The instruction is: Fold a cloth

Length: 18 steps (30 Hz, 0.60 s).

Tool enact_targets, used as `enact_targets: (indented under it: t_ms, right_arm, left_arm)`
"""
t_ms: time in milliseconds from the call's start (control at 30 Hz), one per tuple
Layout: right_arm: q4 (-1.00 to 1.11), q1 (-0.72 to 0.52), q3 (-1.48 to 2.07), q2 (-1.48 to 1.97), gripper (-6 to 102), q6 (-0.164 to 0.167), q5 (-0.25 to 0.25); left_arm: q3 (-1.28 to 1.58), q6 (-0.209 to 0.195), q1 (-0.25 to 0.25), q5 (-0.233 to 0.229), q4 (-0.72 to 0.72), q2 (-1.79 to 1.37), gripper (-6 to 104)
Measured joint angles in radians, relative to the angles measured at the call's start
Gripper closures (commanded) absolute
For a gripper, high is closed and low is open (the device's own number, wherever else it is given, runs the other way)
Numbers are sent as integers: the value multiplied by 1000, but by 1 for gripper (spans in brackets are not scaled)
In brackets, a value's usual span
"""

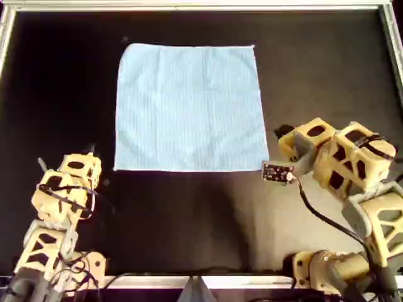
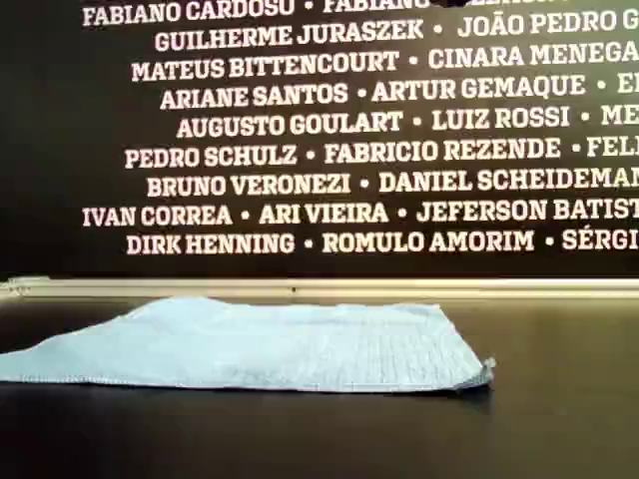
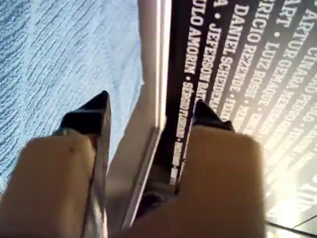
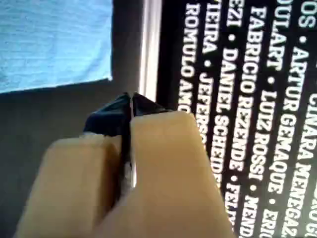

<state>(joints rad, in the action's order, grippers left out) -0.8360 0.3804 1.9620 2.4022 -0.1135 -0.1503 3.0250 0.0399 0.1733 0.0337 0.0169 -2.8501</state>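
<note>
Light blue ribbed cloth [image 1: 190,107] lies spread, seemingly unfolded, on black table

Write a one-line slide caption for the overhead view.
Light blue cloth lies flat and unfolded on the black table, with one tan arm at each lower corner of the overhead view, neither touching it.

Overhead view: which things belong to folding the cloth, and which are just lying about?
For the job: cloth; left gripper, jaws open; right gripper, jaws shut.
Just there: black table; wall of names; metal rail.
</note>
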Motion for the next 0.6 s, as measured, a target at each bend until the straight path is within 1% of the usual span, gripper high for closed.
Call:
enact_targets:
  t_ms: [33, 67, 100, 133, 167, 200, 233, 267, 300, 333, 367, 400, 433, 467, 500, 533, 600]
  right_arm:
    - [0, 0, 0, 0, 97, 0, 0]
    - [14, -12, 20, 17, 97, 17, 2]
    - [57, -54, 75, 64, 97, 64, 31]
    - [135, -130, 164, 146, 97, 129, 44]
    - [235, -236, 284, 258, 97, 178, 69]
    - [328, -344, 426, 383, 97, 204, 67]
    - [403, -400, 577, 511, 97, 219, 71]
    - [446, -425, 719, 584, 97, 236, 67]
    - [474, -420, 833, 592, 97, 242, 54]
    - [492, -436, 928, 615, 97, 244, 66]
    - [491, -466, 1008, 614, 97, 256, 74]
    - [502, -463, 1022, 620, 97, 249, 72]
    - [508, -448, 1025, 644, 97, 258, 66]
    - [532, -451, 1034, 646, 97, 255, 61]
    - [531, -466, 1057, 655, 97, 252, 78]
    - [528, -471, 1068, 650, 97, 265, 77]
    - [529, -454, 1063, 660, 97, 261, 67]
  left_arm:
    - [0, 0, 0, 0, 0, 0, 39]
    - [0, -5, 0, -8, 0, 3, 39]
    - [0, -6, 0, -41, 0, 5, 39]
    - [0, -8, -2, -64, 0, 5, 39]
    - [0, -8, -2, -57, 0, 5, 39]
    - [0, -8, -2, -57, 0, 5, 39]
    - [0, -8, -2, -69, 0, 5, 39]
    - [0, -8, -2, -71, 0, 5, 39]
    - [0, -8, -2, -66, 0, 5, 39]
    - [0, -8, -2, -67, 0, 5, 39]
    - [0, -8, -2, -72, 0, 5, 39]
    - [0, -8, -2, -71, 0, 5, 39]
    - [0, -8, -2, -72, 0, 6, 39]
    - [0, -8, -2, -72, 0, 5, 39]
    - [0, -8, -2, -71, 0, 5, 39]
    - [0, -8, -2, -71, 0, 5, 39]
    - [0, -8, -2, -71, 0, 5, 39]
